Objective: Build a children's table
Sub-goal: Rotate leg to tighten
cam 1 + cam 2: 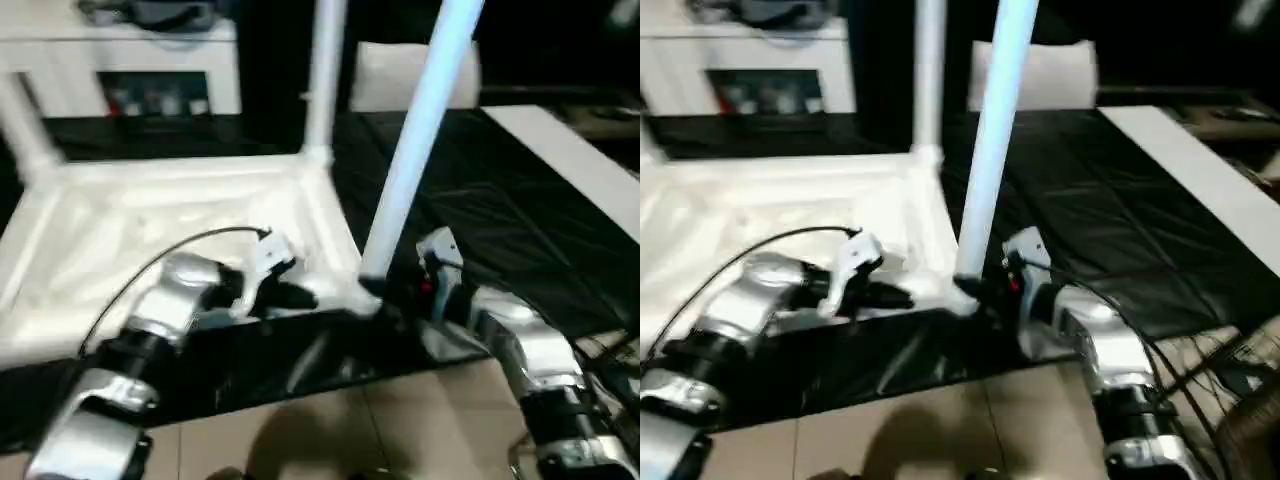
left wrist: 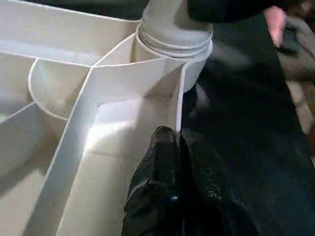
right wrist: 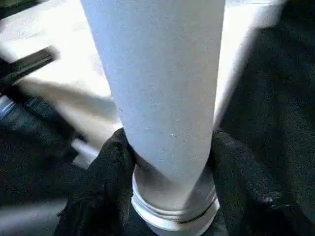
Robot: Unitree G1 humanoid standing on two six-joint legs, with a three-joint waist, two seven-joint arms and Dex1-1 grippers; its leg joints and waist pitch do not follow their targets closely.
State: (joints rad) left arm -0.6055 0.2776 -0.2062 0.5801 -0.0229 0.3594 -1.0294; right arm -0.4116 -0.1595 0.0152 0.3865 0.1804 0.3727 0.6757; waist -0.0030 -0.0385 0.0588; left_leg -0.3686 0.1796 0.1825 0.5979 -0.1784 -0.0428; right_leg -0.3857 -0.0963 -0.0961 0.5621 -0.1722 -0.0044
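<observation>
Upside down on the black sheet (image 1: 520,230): the white tabletop (image 1: 150,230), ribbed underside facing up. At the near right corner socket (image 2: 172,46), a leg (image 1: 415,140) standing up, leaning slightly. Right gripper (image 3: 167,172) pinching the leg low down, one black finger on each side, just above the threaded end. Left gripper (image 2: 179,142) pressed together on the thin outer rim of the tabletop (right beside that same socket). Further back, a second leg (image 1: 325,75) upright in the far right corner. Behind, a white cabinet (image 1: 120,65).
</observation>
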